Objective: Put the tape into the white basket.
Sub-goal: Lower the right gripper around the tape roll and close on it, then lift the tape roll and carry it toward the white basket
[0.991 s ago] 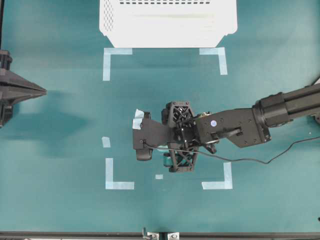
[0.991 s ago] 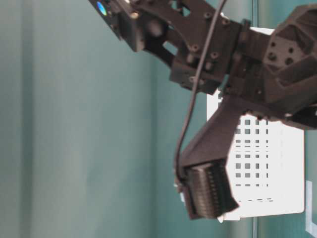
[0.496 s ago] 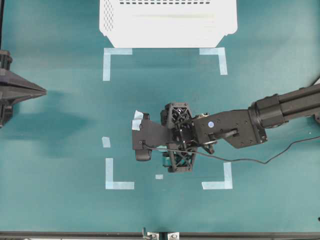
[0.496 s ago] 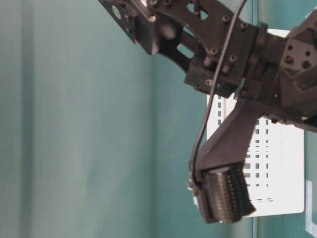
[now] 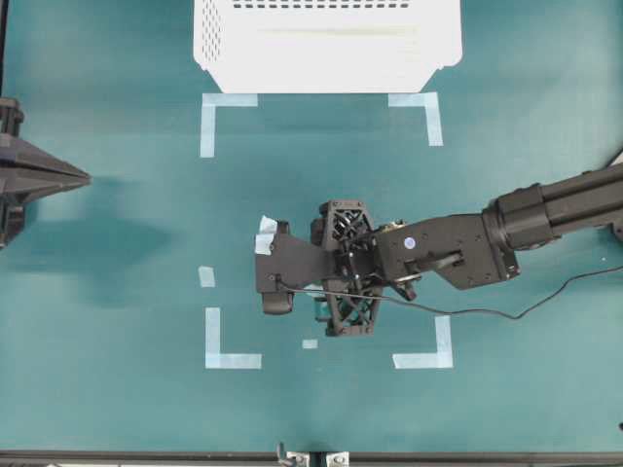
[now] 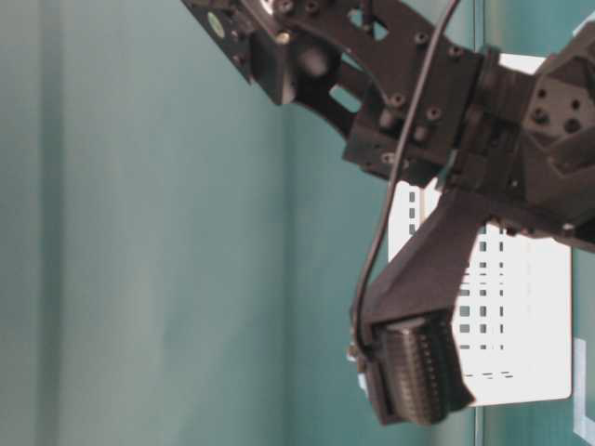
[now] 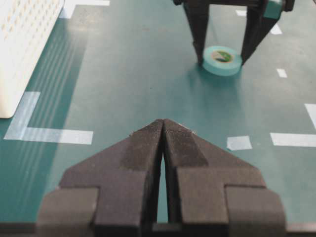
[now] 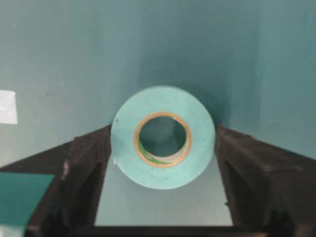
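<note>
In the left wrist view, the left gripper (image 7: pixel 163 133) fills the bottom of the frame with its fingers pressed together, clenched on nothing. Beyond it, at the upper right, the tape (image 7: pixel 222 60) lies flat on the green table (image 7: pixel 123 74), with the right gripper (image 7: pixel 224 49) standing over it, one finger on each side. The right wrist view shows the roll (image 8: pixel 163 144) in the centre, both fingers (image 8: pixel 86 163) now right against its edges, though whether they are actually clamping it I cannot tell. From overhead, the jaws look narrower than a second ago, while the arm has barely shifted. The white basket (image 5: pixel 326 58) sits along the top edge, well apart from the tape.
</note>
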`<state>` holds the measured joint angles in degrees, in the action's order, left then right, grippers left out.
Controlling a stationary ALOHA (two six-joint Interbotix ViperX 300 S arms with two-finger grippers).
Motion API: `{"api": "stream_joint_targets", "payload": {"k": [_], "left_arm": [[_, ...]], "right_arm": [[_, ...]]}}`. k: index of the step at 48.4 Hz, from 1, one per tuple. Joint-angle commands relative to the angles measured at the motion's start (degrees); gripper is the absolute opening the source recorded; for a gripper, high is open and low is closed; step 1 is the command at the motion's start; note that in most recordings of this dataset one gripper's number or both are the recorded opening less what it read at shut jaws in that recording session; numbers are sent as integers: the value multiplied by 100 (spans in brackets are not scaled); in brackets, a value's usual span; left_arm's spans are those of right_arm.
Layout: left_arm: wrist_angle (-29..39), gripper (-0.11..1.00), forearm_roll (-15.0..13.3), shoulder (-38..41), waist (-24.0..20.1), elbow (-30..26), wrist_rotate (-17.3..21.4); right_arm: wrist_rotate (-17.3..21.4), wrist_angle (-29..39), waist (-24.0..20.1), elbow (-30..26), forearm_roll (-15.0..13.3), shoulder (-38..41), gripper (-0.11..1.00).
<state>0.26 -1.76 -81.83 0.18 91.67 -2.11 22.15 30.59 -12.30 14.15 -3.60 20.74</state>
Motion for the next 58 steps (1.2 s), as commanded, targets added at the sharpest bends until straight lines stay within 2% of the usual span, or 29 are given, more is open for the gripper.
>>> {"api": "stream_joint_targets", "payload": {"k": [1, 14, 33, 39, 46, 53, 58], "left_arm": [[-26, -11, 9, 44, 0, -97, 9], [-26, -11, 9, 53, 0, -97, 9], [-26, -11, 9, 53, 0, -97, 9], [-26, -11, 9, 53, 0, -97, 9], [-26, -11, 9, 53, 0, -97, 9], [-26, -11, 9, 53, 0, -97, 9], [-26, -11, 9, 53, 0, -97, 9]], "right_arm": [[9, 53, -44, -123, -9, -123, 69], [9, 325, -44, -141, -26, -483, 68], [0, 1600, -44, -378, -26, -1617, 68], [-9, 1960, -44, -519, -26, -1687, 68], [-70, 2083, -44, -527, -26, -1652, 68], [-70, 2118, 0, -536, -149, -1670, 68], [-70, 2118, 70, -536, -360, -1731, 68]]}}
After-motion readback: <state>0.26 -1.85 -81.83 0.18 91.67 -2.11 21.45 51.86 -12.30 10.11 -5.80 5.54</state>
